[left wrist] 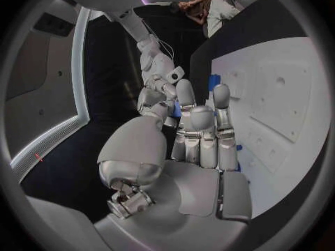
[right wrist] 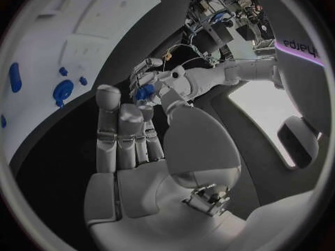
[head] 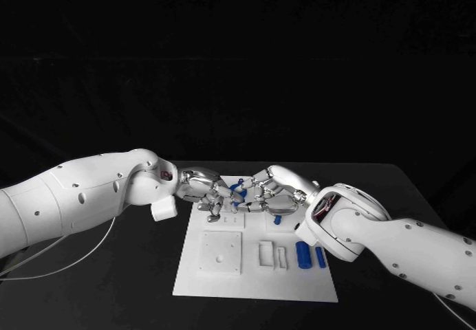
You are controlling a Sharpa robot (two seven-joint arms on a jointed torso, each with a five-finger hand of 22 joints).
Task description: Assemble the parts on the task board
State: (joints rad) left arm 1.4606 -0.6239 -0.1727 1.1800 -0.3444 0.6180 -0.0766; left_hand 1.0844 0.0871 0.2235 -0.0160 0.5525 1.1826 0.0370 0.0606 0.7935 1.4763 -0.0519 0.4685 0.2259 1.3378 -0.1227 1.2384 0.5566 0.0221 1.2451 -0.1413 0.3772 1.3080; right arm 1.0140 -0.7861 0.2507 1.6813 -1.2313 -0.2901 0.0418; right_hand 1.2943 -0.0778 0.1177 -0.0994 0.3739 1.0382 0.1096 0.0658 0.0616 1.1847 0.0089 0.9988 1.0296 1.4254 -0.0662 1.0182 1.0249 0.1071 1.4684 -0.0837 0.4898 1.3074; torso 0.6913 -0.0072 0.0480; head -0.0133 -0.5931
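The white task board (head: 248, 275) lies in the middle of the black table. Above its far end my two hands meet fingertip to fingertip. A small blue part (head: 236, 187) sits between them. My left hand (head: 203, 192) pinches this blue part (right wrist: 144, 92) in its fingertips. The fingers of my right hand (head: 274, 194) reach up to the part, and I cannot tell whether they grip it. In the left wrist view a bit of the blue part (left wrist: 176, 110) shows past my left hand (left wrist: 202, 134), with the right hand (left wrist: 157, 89) beyond it. My right hand (right wrist: 133, 145) has its fingers bent in.
Two long blue parts (head: 301, 253) (head: 319, 256) lie side by side at the board's right edge. Another blue part (head: 276, 220) stands just under my right hand. A raised white square block (head: 221, 251) and white slots (head: 266, 254) sit on the board's near half.
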